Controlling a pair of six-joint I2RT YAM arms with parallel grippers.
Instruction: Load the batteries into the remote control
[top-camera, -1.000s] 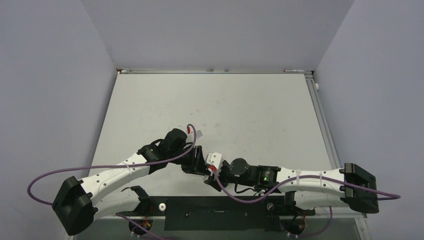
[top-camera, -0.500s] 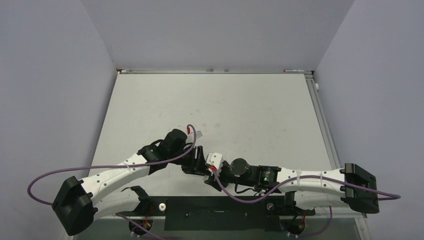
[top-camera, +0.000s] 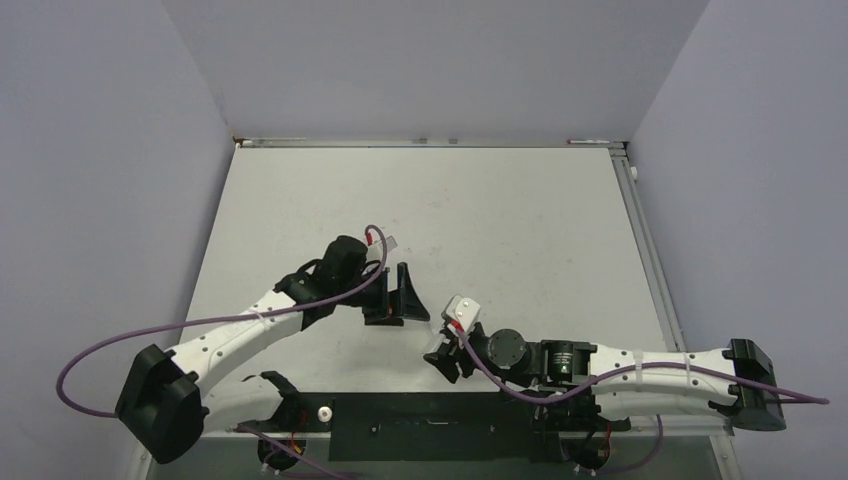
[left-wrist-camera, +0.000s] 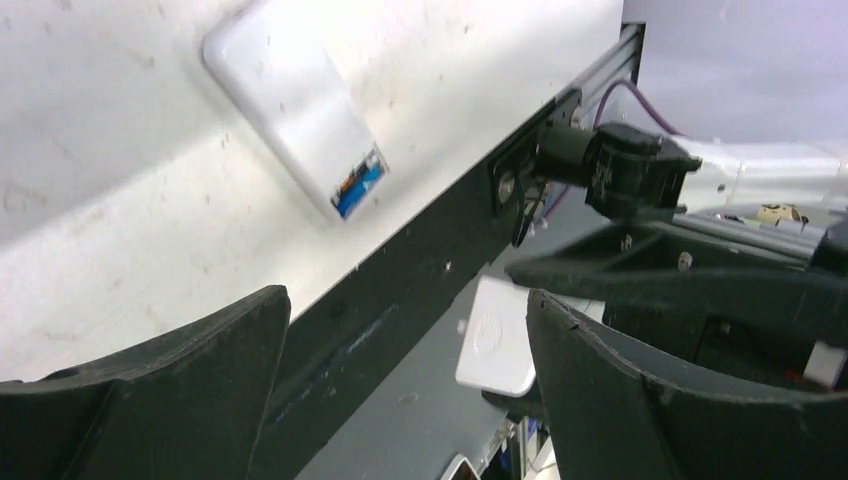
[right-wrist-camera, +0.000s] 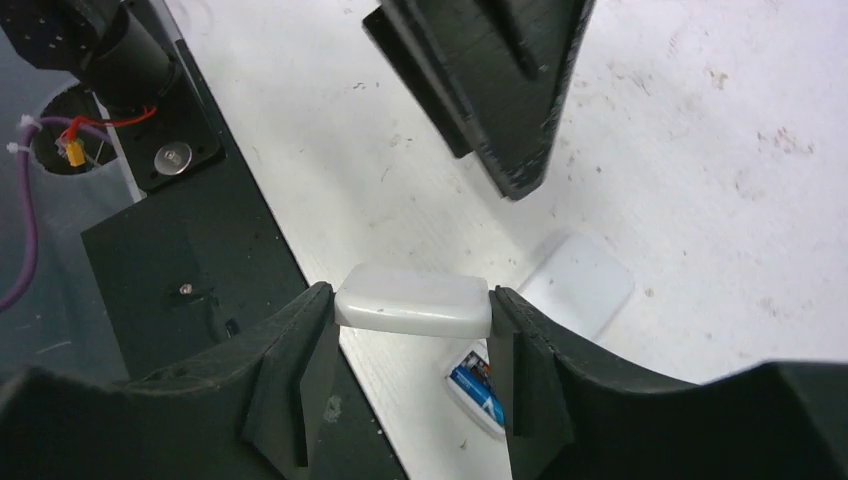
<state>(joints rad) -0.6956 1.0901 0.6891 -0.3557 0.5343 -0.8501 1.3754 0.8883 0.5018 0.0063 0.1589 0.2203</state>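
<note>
My right fingers (right-wrist-camera: 290, 390) pinch one small white cover (right-wrist-camera: 413, 300), held above the table (right-wrist-camera: 700, 150). My left fingers (left-wrist-camera: 170, 390) are spread and hold nothing. One remote (right-wrist-camera: 580, 285) lies back up on the table near the black base plate (right-wrist-camera: 200, 250), just beneath the cover. I count one blue battery (right-wrist-camera: 478, 385) in its open end; I cannot make out a second.
</note>
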